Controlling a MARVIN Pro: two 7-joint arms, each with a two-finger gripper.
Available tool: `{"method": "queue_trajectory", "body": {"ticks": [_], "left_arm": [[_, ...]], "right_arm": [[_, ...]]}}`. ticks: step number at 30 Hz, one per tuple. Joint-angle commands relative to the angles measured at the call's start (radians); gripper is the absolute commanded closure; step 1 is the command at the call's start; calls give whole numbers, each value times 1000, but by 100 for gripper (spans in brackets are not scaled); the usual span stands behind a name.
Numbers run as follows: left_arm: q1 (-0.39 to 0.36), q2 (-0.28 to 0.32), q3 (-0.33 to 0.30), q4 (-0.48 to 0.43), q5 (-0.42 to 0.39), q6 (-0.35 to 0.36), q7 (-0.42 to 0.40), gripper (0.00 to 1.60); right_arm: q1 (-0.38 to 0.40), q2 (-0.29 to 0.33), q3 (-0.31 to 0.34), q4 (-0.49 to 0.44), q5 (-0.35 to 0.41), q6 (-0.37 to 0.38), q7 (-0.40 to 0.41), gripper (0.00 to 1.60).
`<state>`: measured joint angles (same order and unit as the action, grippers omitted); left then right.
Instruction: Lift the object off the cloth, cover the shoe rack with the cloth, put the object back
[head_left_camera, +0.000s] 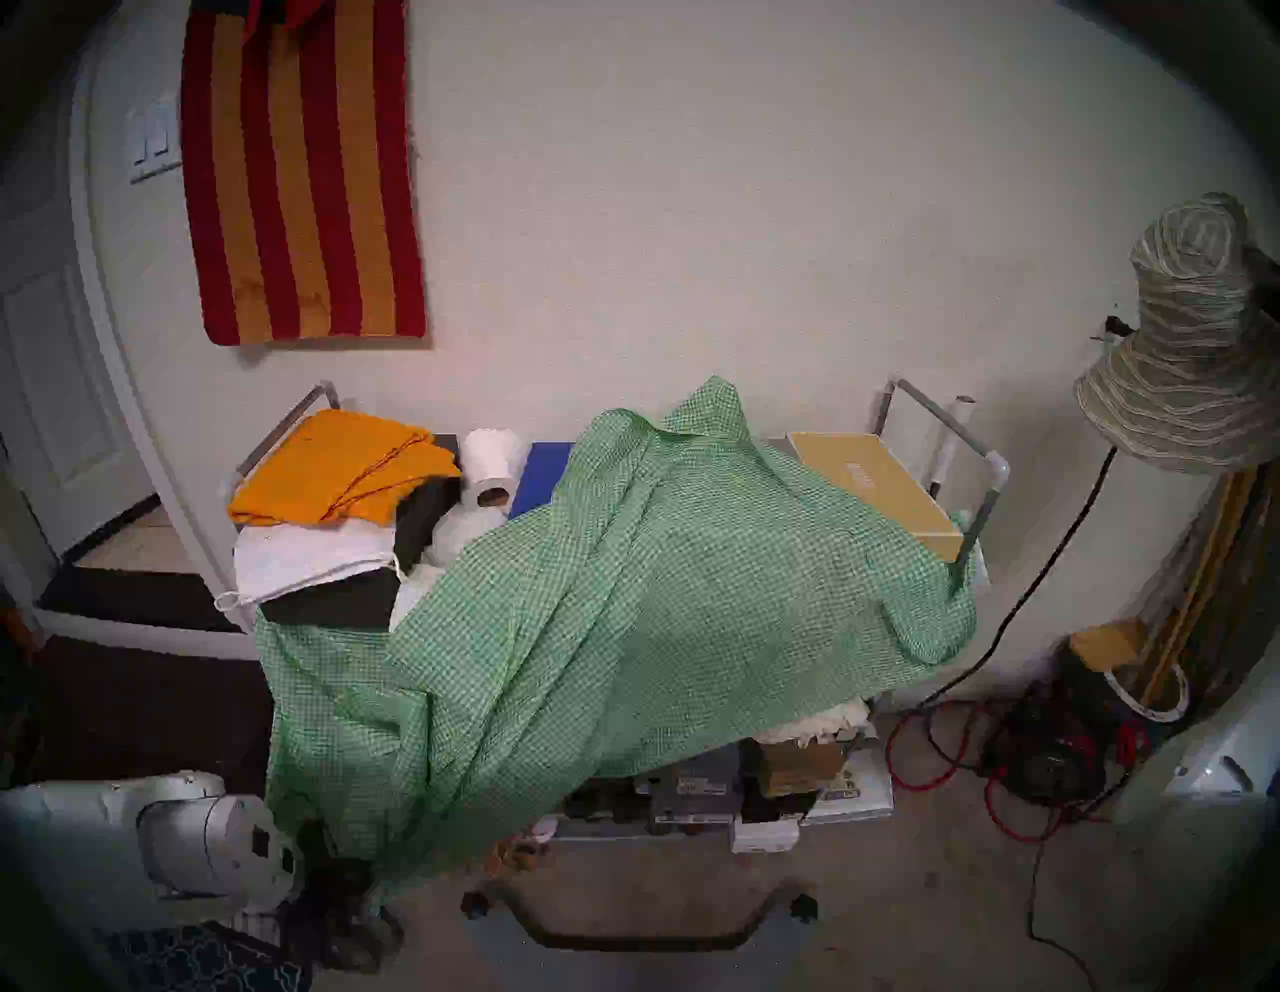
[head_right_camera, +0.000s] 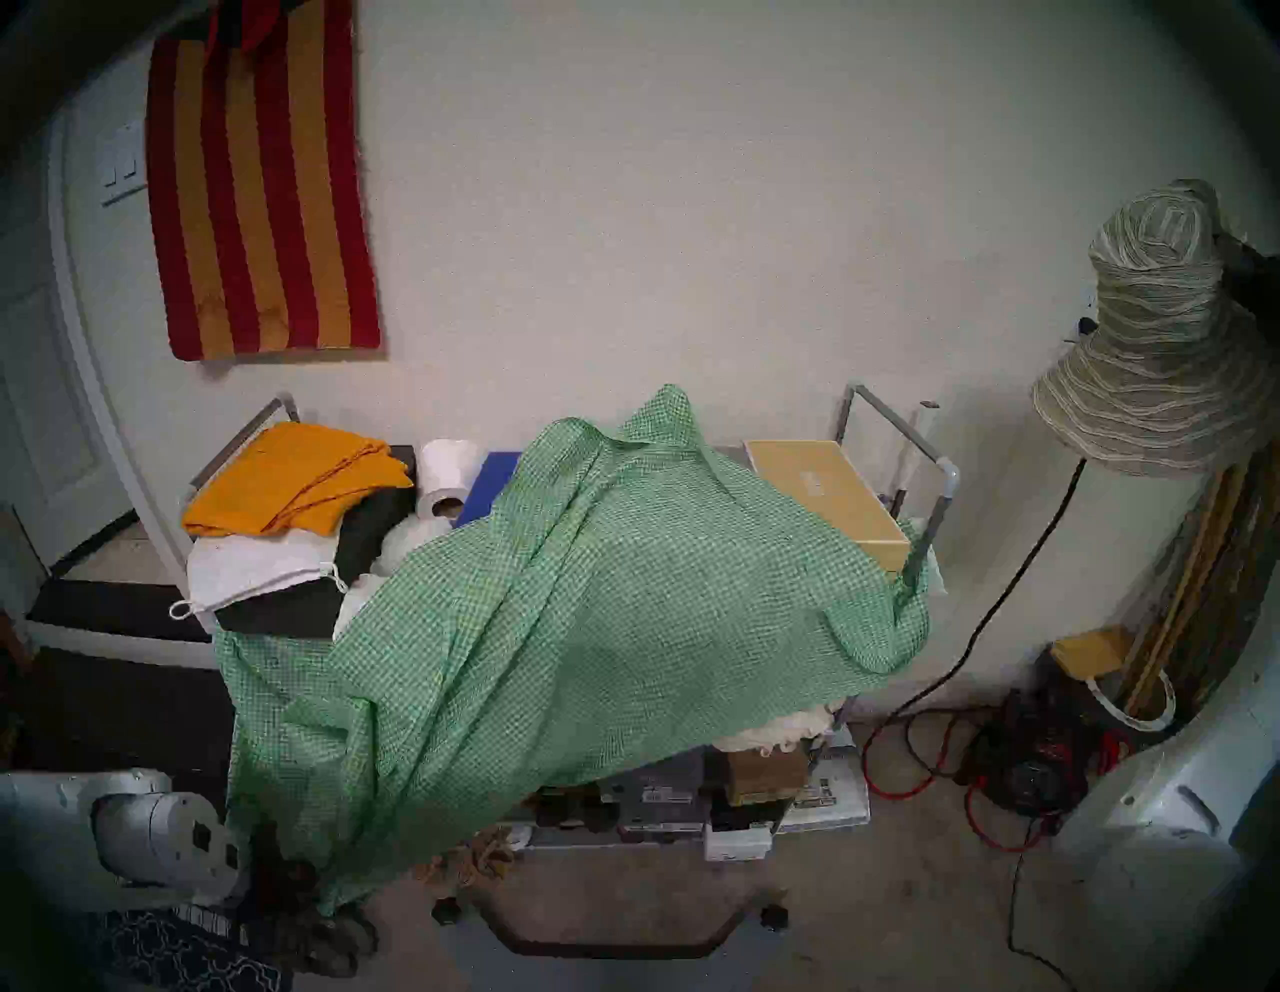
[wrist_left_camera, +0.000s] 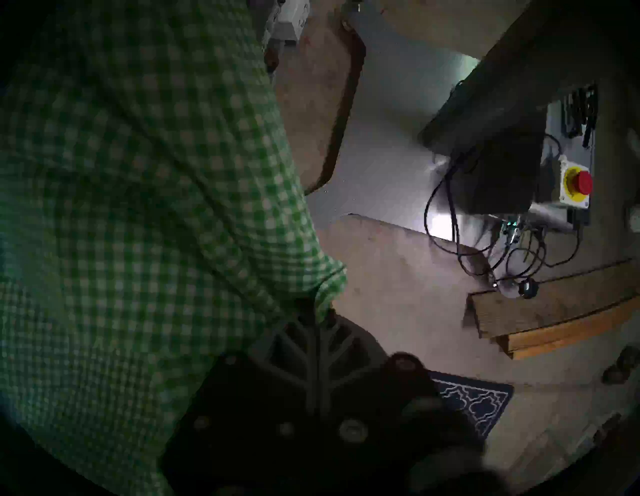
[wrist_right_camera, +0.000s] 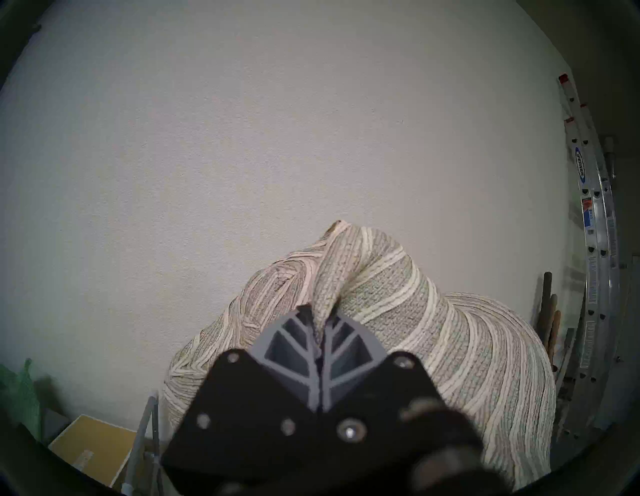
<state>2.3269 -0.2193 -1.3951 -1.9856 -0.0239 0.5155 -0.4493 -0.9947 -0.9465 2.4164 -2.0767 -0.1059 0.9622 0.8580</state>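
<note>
Only wrist views show grips: left gripper (wrist_left_camera: 317, 311) pinching cloth (wrist_left_camera: 138, 207), right gripper (wrist_right_camera: 318, 322) pinching hat (wrist_right_camera: 398, 294).

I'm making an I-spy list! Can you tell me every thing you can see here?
checked cloth: 1, green and white, draped over the rack's middle and front
shoe rack: 1, grey tubes, against the wall
sun hat: 1, beige with cream stripes, held up at the right
folded cloth: 1, orange, rack's left end
paper roll: 1, white, beside the orange cloth
flat box: 1, yellow, rack's right end
striped rug: 1, red and orange, on the wall
cables: several, red and black, floor at right
left claw: 1, shut on the checked cloth's edge
right claw: 1, shut on the sun hat
</note>
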Motion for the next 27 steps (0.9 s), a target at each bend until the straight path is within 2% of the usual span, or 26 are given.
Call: {"method": "queue_trajectory", "body": {"ticks": [1, 5, 7, 8, 13, 27], "left_arm": [[-6, -40, 26, 111, 51, -127, 54, 160], [-28, -84, 72, 185, 119, -195, 107, 160], [-46, -118, 97, 228, 147, -205, 129, 160], [-57, -145, 100, 251, 139, -199, 135, 160], [-105, -198, 121, 337, 101, -191, 163, 160], [-251, -368, 217, 556, 76, -219, 206, 160]], "right_arm": [[3, 6, -1, -4, -3, -2, 2, 160], [3, 7, -1, -4, -3, -2, 2, 160], [3, 6, -1, -4, -2, -2, 1, 160], [2, 6, -1, -4, -2, -2, 1, 160], [1, 3, 0, -1, -1, -2, 1, 160], [0, 2, 1, 0, 0, -2, 0, 160]]}}
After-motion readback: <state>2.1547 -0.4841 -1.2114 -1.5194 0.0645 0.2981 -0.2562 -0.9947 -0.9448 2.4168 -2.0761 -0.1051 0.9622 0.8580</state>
